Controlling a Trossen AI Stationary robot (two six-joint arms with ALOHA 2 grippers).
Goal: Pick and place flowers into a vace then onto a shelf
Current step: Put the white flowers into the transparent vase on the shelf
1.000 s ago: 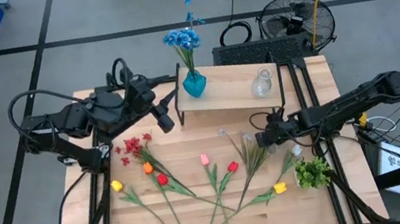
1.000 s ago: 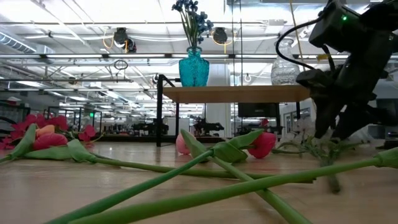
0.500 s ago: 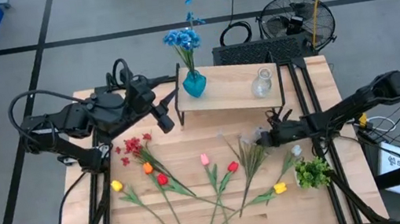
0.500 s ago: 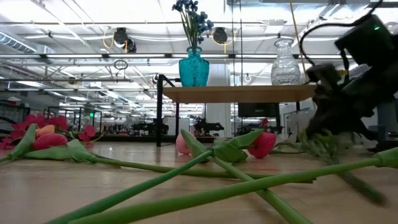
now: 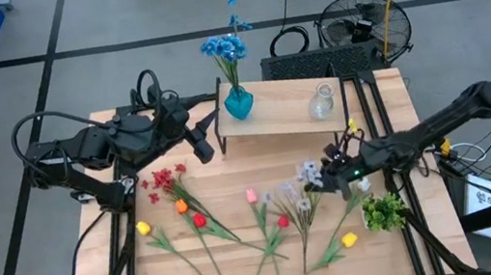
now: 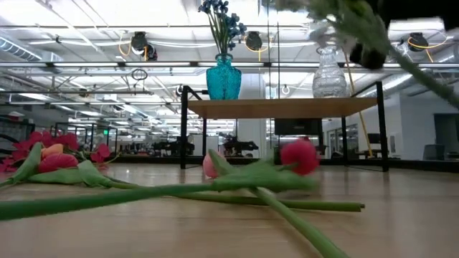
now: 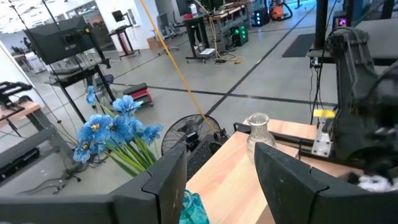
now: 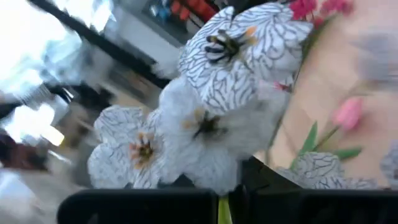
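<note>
- Now the right gripper (image 5: 337,174) is clamped shut on the stem of a white-petalled artificial flower spray with dark veining (image 5: 295,192), which a second ago lay flat on the light-wood tabletop (image 5: 234,256) with the fingers poised half open over it.
- That spray is off the wood: in the low view its pale blossoms (image 6: 337,21) swing high across the picture, and the right wrist view shows the white blooms (image 8: 230,56) just ahead of the closed fingers.
- By this reckoning the pick is done for this flower, and the carry to a vase comes next.
- Beyond the right gripper, on the low light-wood shelf on black metal legs (image 5: 282,117), stands the empty clear glass vase (image 5: 321,103); the teal glass vase with blue flowers (image 5: 238,102) is farther along the same board.
- On the tabletop, near and below the lifted spray, the other red, pink, yellow and orange flowers (image 5: 194,213) wait.
- The left gripper (image 5: 200,144) hangs beside the shelf's end, its fingers (image 7: 168,180) spread and empty.
</note>
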